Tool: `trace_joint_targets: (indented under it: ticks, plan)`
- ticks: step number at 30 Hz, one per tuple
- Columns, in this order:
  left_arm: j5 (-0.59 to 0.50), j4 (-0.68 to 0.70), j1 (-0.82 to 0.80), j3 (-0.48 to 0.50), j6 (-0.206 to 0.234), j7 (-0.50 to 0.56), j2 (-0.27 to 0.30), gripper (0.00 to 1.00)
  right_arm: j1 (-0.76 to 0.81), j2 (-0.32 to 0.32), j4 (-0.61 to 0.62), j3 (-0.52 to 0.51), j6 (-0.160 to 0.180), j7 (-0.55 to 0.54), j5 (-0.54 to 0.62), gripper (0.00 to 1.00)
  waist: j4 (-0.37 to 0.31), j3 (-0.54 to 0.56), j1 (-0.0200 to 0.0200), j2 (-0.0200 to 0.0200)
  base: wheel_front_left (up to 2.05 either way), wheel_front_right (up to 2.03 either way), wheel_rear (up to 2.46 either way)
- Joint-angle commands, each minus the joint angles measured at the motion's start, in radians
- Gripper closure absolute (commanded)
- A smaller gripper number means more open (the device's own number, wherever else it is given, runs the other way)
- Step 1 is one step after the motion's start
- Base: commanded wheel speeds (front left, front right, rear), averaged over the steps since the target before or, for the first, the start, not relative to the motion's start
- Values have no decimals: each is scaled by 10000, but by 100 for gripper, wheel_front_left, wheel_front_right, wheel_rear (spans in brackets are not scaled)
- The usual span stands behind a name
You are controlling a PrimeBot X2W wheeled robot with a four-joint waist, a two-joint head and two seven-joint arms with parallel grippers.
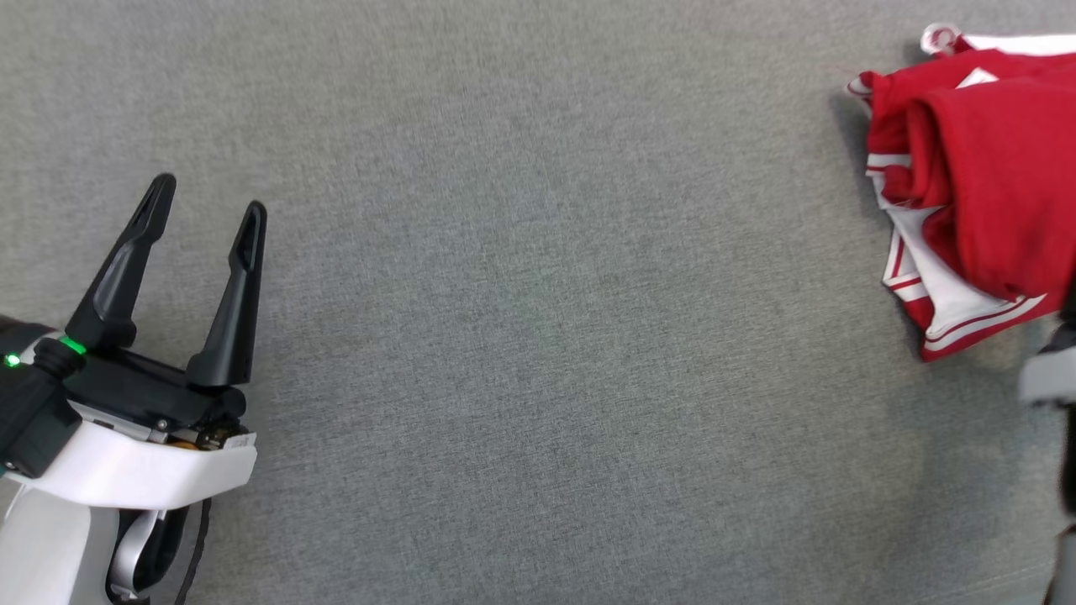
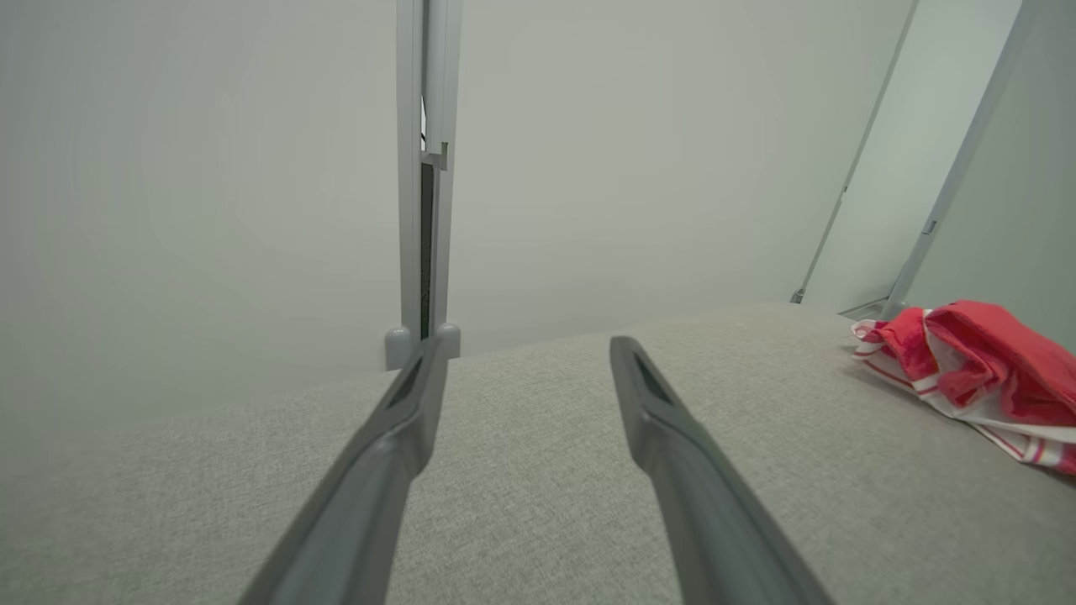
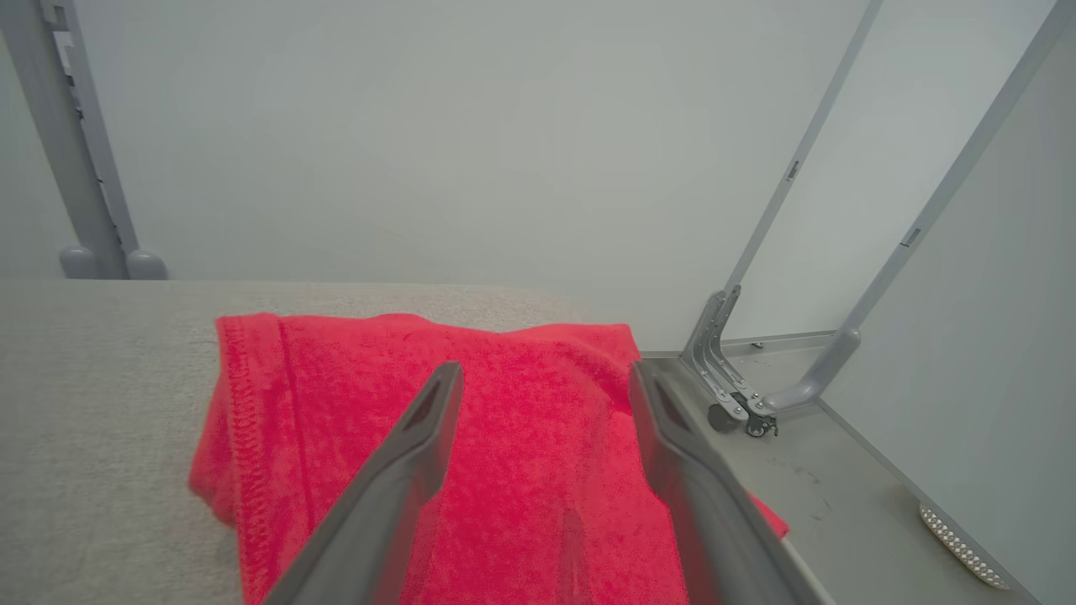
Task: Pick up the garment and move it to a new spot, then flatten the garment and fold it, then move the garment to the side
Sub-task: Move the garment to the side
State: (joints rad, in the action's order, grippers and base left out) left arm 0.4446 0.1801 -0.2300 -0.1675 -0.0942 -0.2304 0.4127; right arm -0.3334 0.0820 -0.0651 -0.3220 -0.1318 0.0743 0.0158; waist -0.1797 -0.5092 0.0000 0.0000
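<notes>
Hovering over the red garment [image 3: 336, 403], the right gripper [image 3: 545, 374] stands spread, holding nothing; left gripper [image 1: 210, 195] parted too, well apart; garment sits at the right edge of the grey table [image 1: 538, 336], so a careless nudge could drag it off.

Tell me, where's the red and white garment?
The red and white garment lies bunched on the grey fabric surface, at the head view's far right, just under the open right gripper.
</notes>
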Motion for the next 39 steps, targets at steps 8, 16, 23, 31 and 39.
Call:
trace_joint_targets:
  ticks: [8, 16, 23, 31, 39]
  plan:
    - [323, -738, 626, 335, 301, -188, -289, 0, 1489, -300, 1286, 1729, 23, 688, -406, 0, 675, 1242, 0, 0, 0, 0, 0]
    - [380, -1417, 1296, 685, 582, -295, -557, 0, 2536, -292, 1815, 2341, 23, 529, -756, 0, 1282, 2277, 0, 0, 0, 0, 0]
    - [268, -1873, 2069, 775, 753, -338, -892, 0, 3499, -301, 2149, 2404, 23, 92, -1027, 0, 1756, 3212, 0, 0, 0, 0, 0]
    - [-17, -2068, 2841, 562, 834, -350, -1214, 0, 4526, -301, 2286, 2314, 23, -374, -1131, 0, 2053, 4215, 0, 0, 0, 0, 0]
    - [-141, -2283, 3369, 151, 939, -265, -1383, 0, 5479, -303, 2417, 2397, 23, -738, -1332, 0, 2196, 5092, 0, 0, 0, 0, 0]
